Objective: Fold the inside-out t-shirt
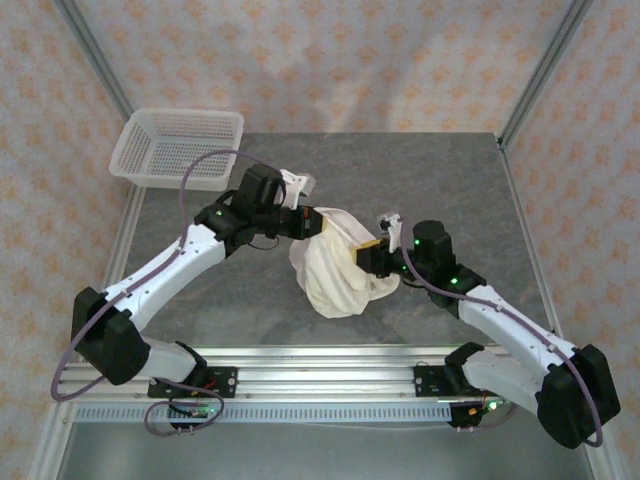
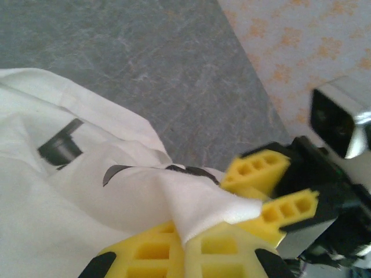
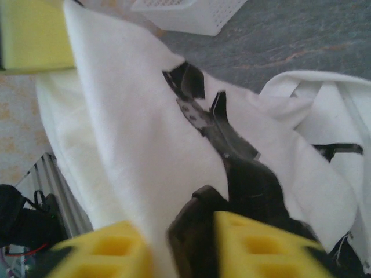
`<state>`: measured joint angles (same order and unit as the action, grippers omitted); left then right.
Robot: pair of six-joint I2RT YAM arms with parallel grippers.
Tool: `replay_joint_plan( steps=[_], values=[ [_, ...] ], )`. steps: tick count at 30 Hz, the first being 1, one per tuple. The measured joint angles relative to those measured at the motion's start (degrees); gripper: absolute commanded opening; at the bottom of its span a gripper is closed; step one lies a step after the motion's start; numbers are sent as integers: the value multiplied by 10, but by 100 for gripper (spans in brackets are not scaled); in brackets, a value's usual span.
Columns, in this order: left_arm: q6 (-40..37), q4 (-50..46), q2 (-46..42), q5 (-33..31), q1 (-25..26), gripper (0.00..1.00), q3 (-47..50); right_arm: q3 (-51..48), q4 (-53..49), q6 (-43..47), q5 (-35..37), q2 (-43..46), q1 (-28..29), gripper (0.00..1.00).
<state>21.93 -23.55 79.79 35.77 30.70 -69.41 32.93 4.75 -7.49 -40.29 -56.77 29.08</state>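
The t-shirt (image 1: 335,275) hung bunched near the middle of the grey table (image 1: 440,180), lifted between the 2 grippers, with its lower folds resting on the surface. The left gripper (image 1: 312,222) met the cloth at its upper left edge. In the left wrist view its 2 yellow fingers (image 2: 151,255) were pressed together on a pointed fold of the cream fabric. The right gripper (image 1: 368,255) sat against the right side of the bundle. In the right wrist view a fold of cloth and a dark patch ran down between its 2 yellow fingers (image 3: 104,249), which stood a little apart. Whether they truly clamped the fabric could not be told.

A small dark tag (image 2: 61,147) lay on the cloth in the left wrist view, tilted, too blurred for any writing to be read. Beside it a dark curved mark (image 2: 116,172) showed through the fabric, also unreadable. The right wrist view showed a dark strip (image 3: 194,113) with pale specks, and no letters could be made out.

A white mesh basket (image 1: 180,150) stood at the far left corner of the table, well apart from the t-shirt.
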Motion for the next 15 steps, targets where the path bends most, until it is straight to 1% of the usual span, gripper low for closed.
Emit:
replay_joint_plan(
  steps=[1, 3, 5, 6, 8, 9, 11, 13, 15],
  values=[
    [-3, -10, 0, -21, 0, 0, -1, 1, 0, -8, 0, 4, 0, 0],
    [-15, -39, 7, -85, -1, 1, -9, 1, 1, -33, -14, 17, 0, 0],
    [-29, -61, 37, -152, -4, 2, -30, 1, 15, -80, -32, 40, 3, 0],
    [-33, -63, 56, -167, -5, 8, -39, 1, 26, -104, -35, 53, 5, 0],
    [-39, -50, 98, -170, -7, 29, -45, 1, 47, -160, -30, 81, 11, 0],
    [-38, -43, 113, -173, -7, 36, -42, 1, 47, -181, -26, 93, 12, 0],
    [-28, -28, 131, -186, -13, 44, -20, 1, 47, -219, -7, 117, 12, 0],
    [-21, -23, 124, -199, -20, 49, 4, 1, 47, -243, 17, 128, 12, 0],
    [-14, -20, 93, -213, -25, 51, 30, 1, 46, -260, 41, 125, 12, 0]
  ],
)
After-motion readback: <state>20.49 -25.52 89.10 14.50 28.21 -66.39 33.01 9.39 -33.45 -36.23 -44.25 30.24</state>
